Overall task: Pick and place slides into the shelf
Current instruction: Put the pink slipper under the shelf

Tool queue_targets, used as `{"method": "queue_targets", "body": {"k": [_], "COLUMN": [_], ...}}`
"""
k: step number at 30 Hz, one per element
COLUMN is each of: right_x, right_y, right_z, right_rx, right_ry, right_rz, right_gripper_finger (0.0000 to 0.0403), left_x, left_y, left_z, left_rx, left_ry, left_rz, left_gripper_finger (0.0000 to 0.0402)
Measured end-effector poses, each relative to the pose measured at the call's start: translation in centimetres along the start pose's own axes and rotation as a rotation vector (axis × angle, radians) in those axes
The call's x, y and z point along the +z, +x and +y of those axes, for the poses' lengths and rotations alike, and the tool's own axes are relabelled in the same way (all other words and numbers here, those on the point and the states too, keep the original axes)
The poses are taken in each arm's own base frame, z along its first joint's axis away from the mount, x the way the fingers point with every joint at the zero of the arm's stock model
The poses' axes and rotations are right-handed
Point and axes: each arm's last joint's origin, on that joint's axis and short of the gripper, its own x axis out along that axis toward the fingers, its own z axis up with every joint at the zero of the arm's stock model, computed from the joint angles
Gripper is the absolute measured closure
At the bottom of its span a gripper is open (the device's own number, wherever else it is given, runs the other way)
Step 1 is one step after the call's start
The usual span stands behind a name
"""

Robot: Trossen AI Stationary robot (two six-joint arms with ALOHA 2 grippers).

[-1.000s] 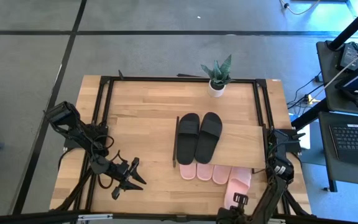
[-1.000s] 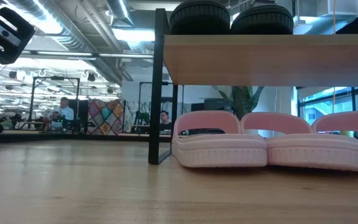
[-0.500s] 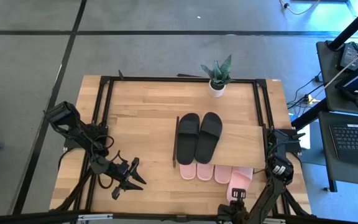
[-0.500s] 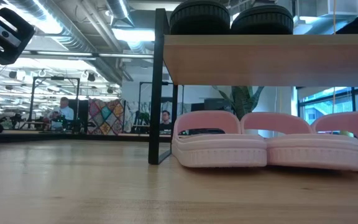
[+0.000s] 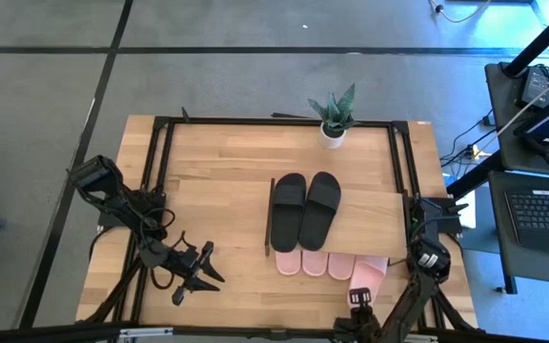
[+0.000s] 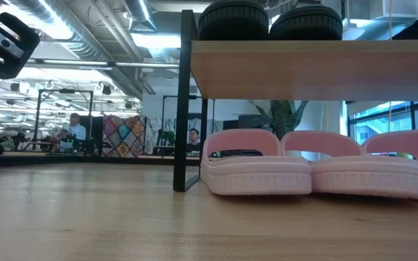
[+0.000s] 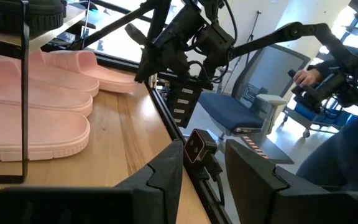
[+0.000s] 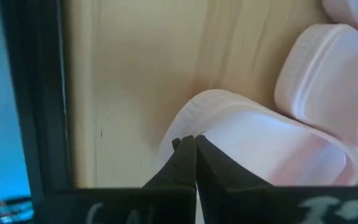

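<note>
Bright even overhead light, soft shadows, right wrist view blurred (close range)

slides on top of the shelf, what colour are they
Black, both slides; clearest in the high view, lying side by side on the shelf.

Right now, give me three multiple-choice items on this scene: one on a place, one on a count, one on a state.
1. Where does the black pair lie?
A. on the shelf's top board
B. under the shelf
C. beside the plant

2. How many pink slides show in the high view?
A. two
B. four
C. six

3. How do the right gripper's fingers stand?
A. wide open
B. shut
C. out of view

Answers:
1 A: the high view shows both black slides on top of the shelf.
2 B: three pink slides poke out in a row from under the board, and a fourth pink slide lies angled at the right end.
3 B: the right wrist view shows the right gripper with its tips together at the fourth slide's heel.
</note>
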Motion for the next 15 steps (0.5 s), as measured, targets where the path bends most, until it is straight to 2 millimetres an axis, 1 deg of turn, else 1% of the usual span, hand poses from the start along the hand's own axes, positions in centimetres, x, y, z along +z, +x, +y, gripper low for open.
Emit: {"method": "queue_targets", "body": {"k": [11,15], "right_x": [-1.8,-2.2], "right_y": [-0.3,0.8], "right_z": [1.5,1.5], "right_rx": [0.017,-0.016], "right_ry": [-0.079,-0.089], "right_rz": [0.009,0.037], "right_gripper_finger": [0.0403,0.0403], "left_x": [0.0,0.0], "left_y": [0.0,0.0], "left_z": [0.0,0.0], "left_rx": [0.000,0.000], "left_ry": [-0.002,-0.001], "left_rz": [-0.001,-0.001], "left_gripper_finger": [0.0290,0.0290]}}
